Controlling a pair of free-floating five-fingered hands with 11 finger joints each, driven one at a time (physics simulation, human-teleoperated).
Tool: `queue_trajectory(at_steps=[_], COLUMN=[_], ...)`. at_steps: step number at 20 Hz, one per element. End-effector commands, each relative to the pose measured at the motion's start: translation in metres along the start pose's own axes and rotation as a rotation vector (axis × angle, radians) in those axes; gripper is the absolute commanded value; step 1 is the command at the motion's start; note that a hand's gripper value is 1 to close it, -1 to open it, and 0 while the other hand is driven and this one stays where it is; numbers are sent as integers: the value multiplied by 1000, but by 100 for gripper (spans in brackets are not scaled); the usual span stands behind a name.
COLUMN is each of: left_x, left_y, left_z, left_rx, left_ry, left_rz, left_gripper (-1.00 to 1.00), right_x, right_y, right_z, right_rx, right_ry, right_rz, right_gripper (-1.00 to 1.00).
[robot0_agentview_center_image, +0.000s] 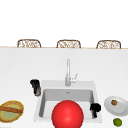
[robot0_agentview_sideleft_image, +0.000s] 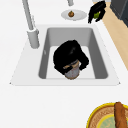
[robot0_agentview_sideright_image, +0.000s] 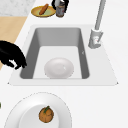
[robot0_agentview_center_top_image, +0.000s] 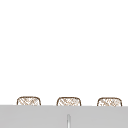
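Front view: the left hand (robot0_agentview_center_image: 35, 85) grips a small grey cylindrical cup (robot0_agentview_center_image: 37, 92), lifted beside the white sink (robot0_agentview_center_image: 97, 96), not yet set down; the right hand (robot0_agentview_center_image: 95, 108) hovers curled, holding nothing

Left side view: the cup (robot0_agentview_sideleft_image: 72, 72) hangs over the basin

Right side view: a white bowl (robot0_agentview_sideright_image: 59, 68) lies inside

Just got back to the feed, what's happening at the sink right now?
The left hand is curled round a small cup at the sink's left rim, beside a plate with a sausage. The right hand hovers at the right rim, near a white plate and a lime. A bowl sits in the basin.
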Motion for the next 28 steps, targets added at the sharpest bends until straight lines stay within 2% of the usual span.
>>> queue_trajectory(at_steps=[1, 3, 4, 5, 9, 15, 23, 28], left_x=[0, -1, -3, -5, -7, -18, -48, -67], left_y=[-1, -4, -7, -10, -14, -32, -74, -106], left_z=[-28, -44, -51, -59, -91, -138, -199, -236], left_rx=[15, 11, 11, 8, 3, 3, 4, -6], left_ry=[14, 13, 14, 12, 10, 12, 16, 30], left_rz=[-54, -41, -16, -11, -28, -13, -8, -11], left_gripper=[100, 100, 100, 100, 100, 100, 100, 100], right_x=[0, 0, 0, 0, 0, 0, 0, 0], right_y=[0, 0, 0, 0, 0, 0, 0, 0], right_z=[0, 0, 0, 0, 0, 0, 0, 0], right_rx=[0, 0, 0, 0, 0, 0, 0, 0], right_ry=[0, 0, 0, 0, 0, 0, 0, 0], right_rz=[0, 0, 0, 0, 0, 0, 0, 0], right_gripper=[0, 0, 0, 0, 0, 0, 0, 0])
